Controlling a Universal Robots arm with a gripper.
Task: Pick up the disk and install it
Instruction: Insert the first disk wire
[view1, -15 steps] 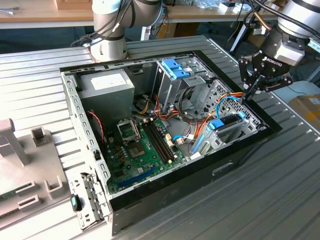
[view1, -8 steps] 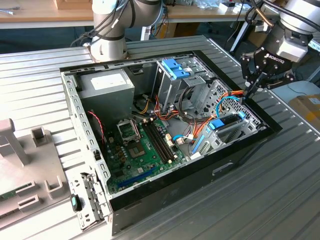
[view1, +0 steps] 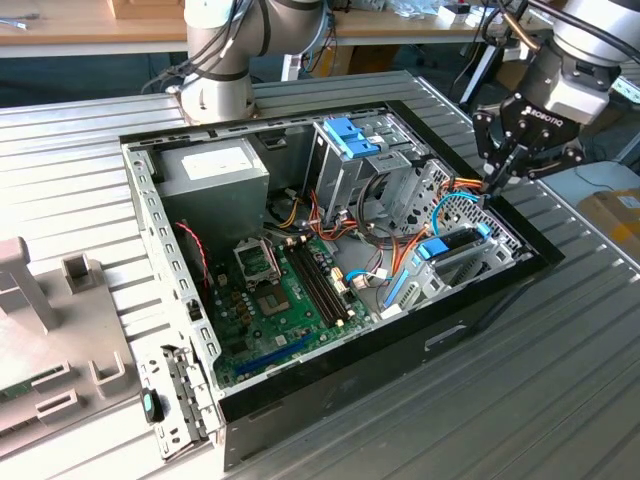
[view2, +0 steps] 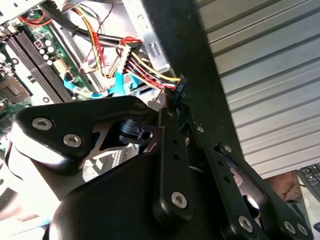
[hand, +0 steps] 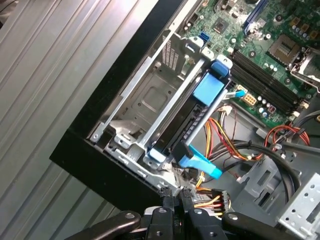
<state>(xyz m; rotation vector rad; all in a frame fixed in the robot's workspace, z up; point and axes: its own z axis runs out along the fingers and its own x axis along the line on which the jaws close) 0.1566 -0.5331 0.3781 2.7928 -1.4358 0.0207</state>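
The claw (view1: 493, 183) hangs over the rim of the case (hand: 112, 85), at the corner by the lower drive bay. Its 2 fingers (hand: 162, 220) are drawn together with no clear gap between the tips. The tips sit right at the black connector (view2: 179, 86) that ends a bundle of red, yellow and black wires (view2: 145, 67). They look to be touching it, but I cannot tell whether they pinch it. They do not hold the disk.

The disk (hand: 195, 117) is just beyond the tips, inside the case. It stands on edge in the lower bay next to the case rim, with its light-blue rails showing at both ends. A blue flat cable (hand: 202, 161) runs from its near end toward the connector. The motherboard (view1: 270, 290) lies deeper in the case, well apart from the claw. The ribbed table (view1: 560, 380) carries the case.

As for handling, the disk is probably stiff, dense and fairly heavy for its size. Its bare metal faces would likely be smooth, so a light pinch could slip. It is also likely sensitive to knocks, and the board and plug end should not take any force. The safest hold is probably across the 2 long railed edges near the middle, where the plastic offers grip and the weight balances. In the bay only its upper edge and the blue tabs are open to the fingers, and the loose wires crowd that corner.
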